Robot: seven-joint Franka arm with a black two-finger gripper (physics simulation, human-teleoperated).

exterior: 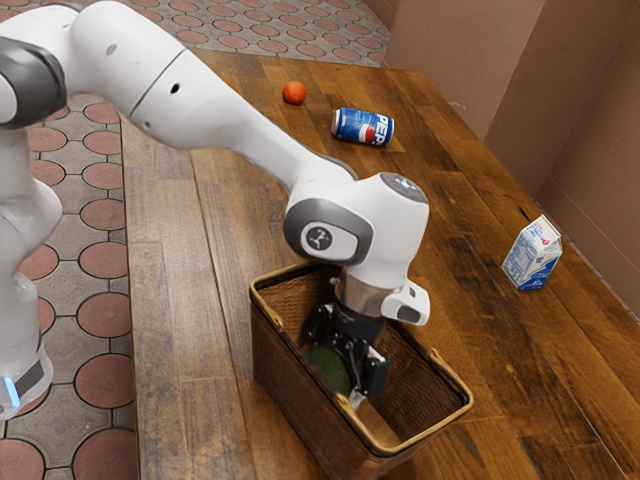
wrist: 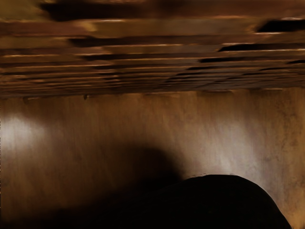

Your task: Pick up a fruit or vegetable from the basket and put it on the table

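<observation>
Down inside the brown wicker basket (exterior: pixel 310 413) is my gripper (exterior: pixel 345 362), pointing downward. A dark green rounded fruit or vegetable (exterior: pixel 328 370) lies right at it, below the hand and partly covered by it. Whether the gripper holds this green thing is hidden by the overlap. At the wrist view's lower edge looms a large, nearly black rounded shape (wrist: pixel 224 202), likely the same green thing, with the basket's bare inner floor (wrist: pixel 109 124) and woven wall (wrist: pixel 157 62) beyond it.
The wooden table (exterior: pixel 170 330) carries an orange fruit (exterior: pixel 294 93) and a blue Pepsi can (exterior: pixel 363 126) toward the exterior view's top. A small milk carton (exterior: pixel 532 254) stands toward the exterior view's right. The basket's rim and folded-down handles surround my hand.
</observation>
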